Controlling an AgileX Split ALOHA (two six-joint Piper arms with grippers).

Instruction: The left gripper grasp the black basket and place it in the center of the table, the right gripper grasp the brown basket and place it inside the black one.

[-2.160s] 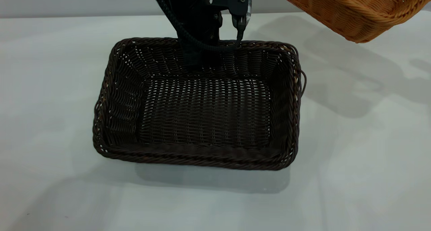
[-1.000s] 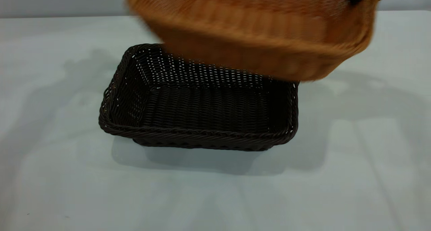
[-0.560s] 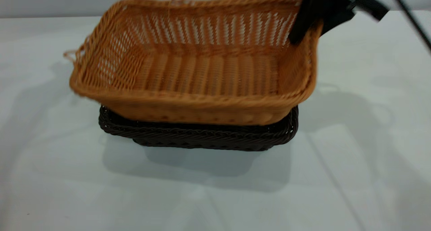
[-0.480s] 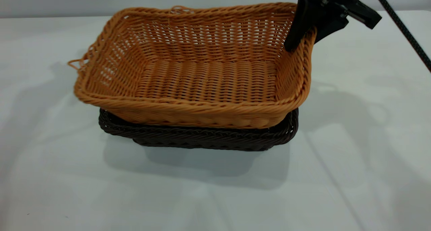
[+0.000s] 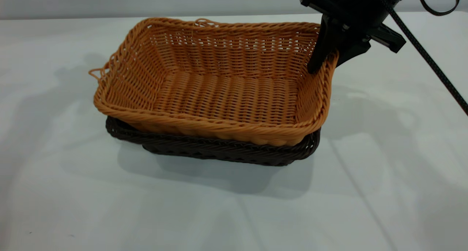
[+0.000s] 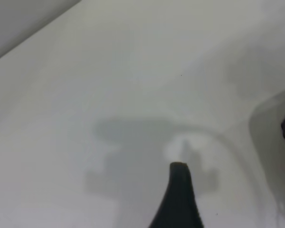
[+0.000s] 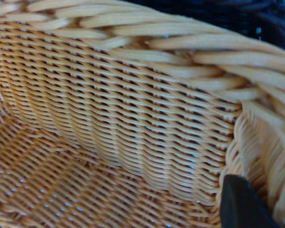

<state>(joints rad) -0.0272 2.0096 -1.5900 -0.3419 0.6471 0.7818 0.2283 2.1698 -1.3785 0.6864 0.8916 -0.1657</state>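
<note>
Nearest, across the foreground, the wide pale grey-white worktop [image 5: 219, 214], bare apart from soft shadows. Resting on it near the middle, the rectangular, very dark woven black basket [image 5: 219, 152], with only its braided near rim and a strip of wall showing. Set inside it, the rectangular orange-tan woven brown basket [image 5: 226, 97], mouth upward and rim standing above the dark rim along the whole near side. Probably stopped from a deeper fit by the flared walls; not possible to tell whether bottom touches bottom. Farther back, at the far right corner of the brown basket, the right pincer [image 5: 329, 59], clenched from above on the short right wall, one finger inside and one outside. Held so, most likely, to lower the basket level and to allow a straight lift out after letting go. Judged as nearly finished: only the release and the pulling away left to do. Offered by the right wrist view and not by the exterior view: the weave of the brown basket [image 7: 109, 118] very close, a dark fingertip [image 7: 240, 204] against the inner wall, and a piece of the black basket [image 7: 256, 19] just beyond the braided rim. Shown by the left wrist view alone: the left pincer [image 6: 179, 190], hanging over bare worktop [image 6: 85, 95], no basket in sight there; released or clenched, cannot tell.
</note>
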